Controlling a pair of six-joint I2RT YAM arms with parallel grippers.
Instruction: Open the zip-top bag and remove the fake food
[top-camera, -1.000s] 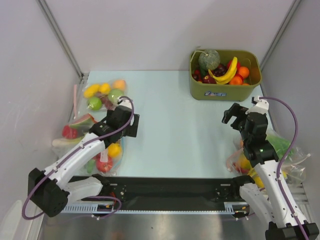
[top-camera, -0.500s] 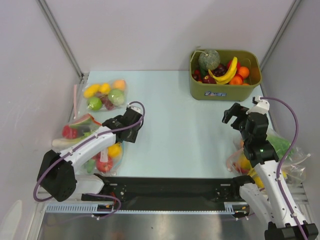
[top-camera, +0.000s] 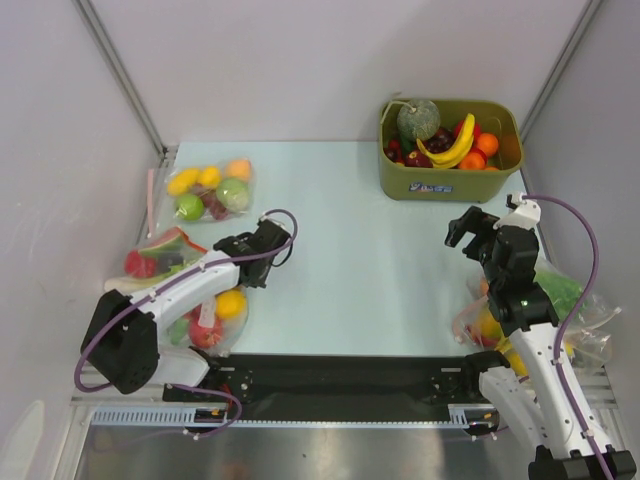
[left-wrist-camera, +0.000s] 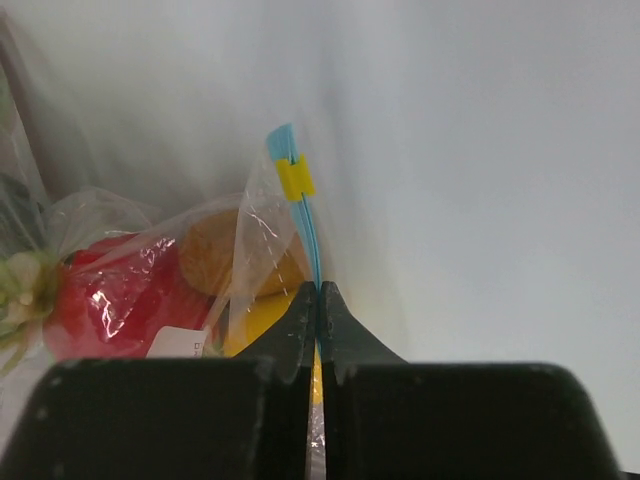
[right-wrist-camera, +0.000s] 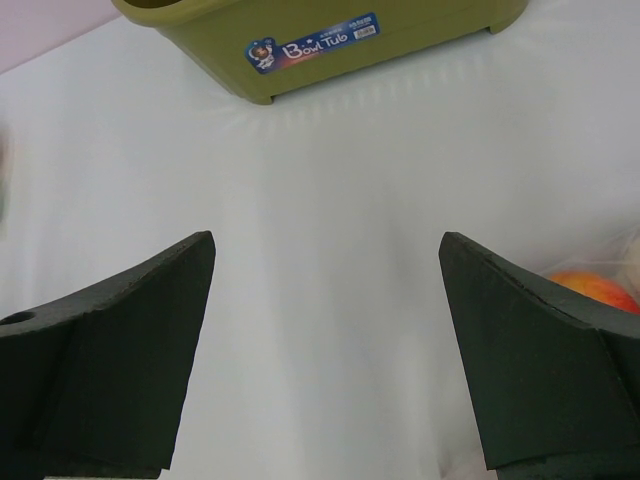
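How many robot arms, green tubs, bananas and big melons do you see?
Robot arms: 2 (left arm, right arm)
Green tubs: 1
Bananas: 2
Big melons: 1
Total: 6

Left wrist cam: the left gripper (left-wrist-camera: 318, 298), pinched on the zip strip (left-wrist-camera: 305, 225), is blocking the whole bottom of the zip-top bag (left-wrist-camera: 250, 235), so the fake food (left-wrist-camera: 120, 295) is only half showing. The right wrist cam is chopping off the olive bin (right-wrist-camera: 330, 40) at the top and an orange fruit (right-wrist-camera: 598, 290) at the right edge. In the top view, the right arm (top-camera: 520, 290) is covering part of the bags (top-camera: 580, 300) beside it.
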